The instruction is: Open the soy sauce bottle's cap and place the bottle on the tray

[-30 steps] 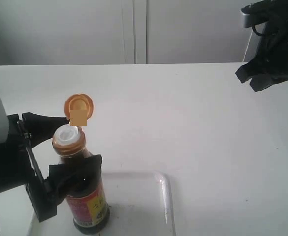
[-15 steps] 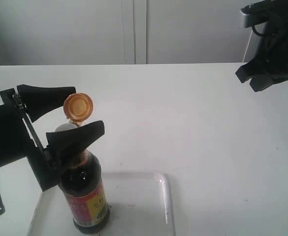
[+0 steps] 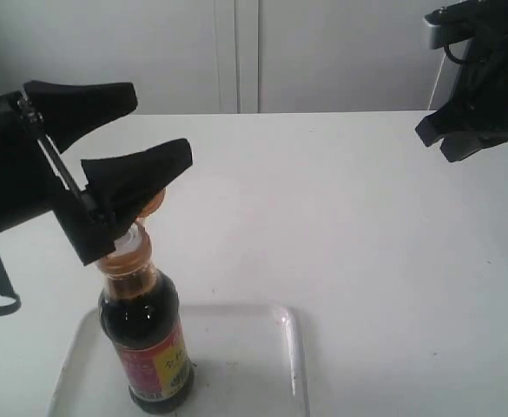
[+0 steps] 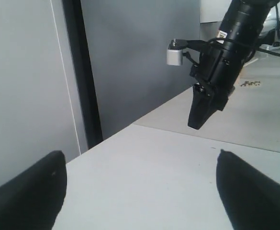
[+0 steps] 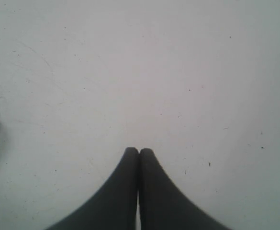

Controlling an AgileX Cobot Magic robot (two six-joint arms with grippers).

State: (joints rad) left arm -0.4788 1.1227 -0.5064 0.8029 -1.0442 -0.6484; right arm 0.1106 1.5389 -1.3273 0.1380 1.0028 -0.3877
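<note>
Cap [image 3: 152,205] mostly hidden behind left hand [image 3: 162,130].

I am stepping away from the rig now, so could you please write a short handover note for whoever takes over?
Left end effector: open, empty, raised above the bottle.
Right end effector: shut, empty, parked over bare table far right.
Soy sauce bottle: upright on the tray, near its left front part.
Cap: flipped open, mostly hidden behind the left end effector's finger.
Done: cap opened, bottle on tray.
Left: apparently nothing; just retract the left arm.
</note>
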